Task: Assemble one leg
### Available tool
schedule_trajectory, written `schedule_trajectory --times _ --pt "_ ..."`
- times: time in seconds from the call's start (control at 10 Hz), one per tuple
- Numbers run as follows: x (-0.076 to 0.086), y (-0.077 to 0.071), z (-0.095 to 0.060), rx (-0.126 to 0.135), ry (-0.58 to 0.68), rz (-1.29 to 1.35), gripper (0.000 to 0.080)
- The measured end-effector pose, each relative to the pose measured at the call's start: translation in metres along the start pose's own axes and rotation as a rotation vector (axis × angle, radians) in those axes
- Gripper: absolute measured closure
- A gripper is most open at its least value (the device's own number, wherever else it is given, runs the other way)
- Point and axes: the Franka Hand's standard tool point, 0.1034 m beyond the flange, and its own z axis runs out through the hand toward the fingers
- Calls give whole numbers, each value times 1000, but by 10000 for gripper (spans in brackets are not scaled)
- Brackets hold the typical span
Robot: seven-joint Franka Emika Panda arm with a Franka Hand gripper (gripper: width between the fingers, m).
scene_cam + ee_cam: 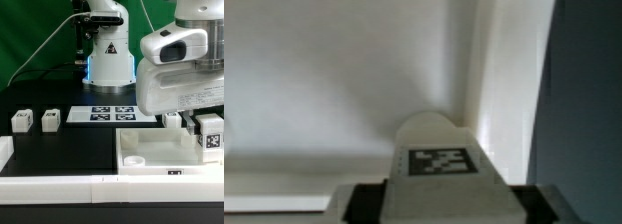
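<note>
My gripper (pixel 207 128) is shut on a leg (pixel 211 139), a small white block with a black-and-white marker. It holds the leg upright over the right end of the white tray-like tabletop (pixel 158 148). In the wrist view the leg (pixel 441 160) sits between the two dark fingers (pixel 370 200), with the tabletop's white floor (pixel 331 90) and its raised wall (pixel 494 80) below. Whether the leg touches the tabletop I cannot tell. Two more legs (pixel 22 121) (pixel 50 119) lie on the black table at the exterior view's left.
The marker board (pixel 110 113) lies behind the tabletop, in front of the arm's base (pixel 108 55). Another small white part (pixel 173 120) lies beside the gripper. A white block (pixel 5 152) sits at the left edge and a white rail (pixel 60 187) runs along the front.
</note>
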Motion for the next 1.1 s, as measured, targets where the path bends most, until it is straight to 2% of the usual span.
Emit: schedule_trajectory --times 0.6,0.8,1.1 --pt "0 -7 1 21 5 743 506" --pt "0 -9 2 21 3 924 506" --pt "0 -11 3 37 -2 1206 506"
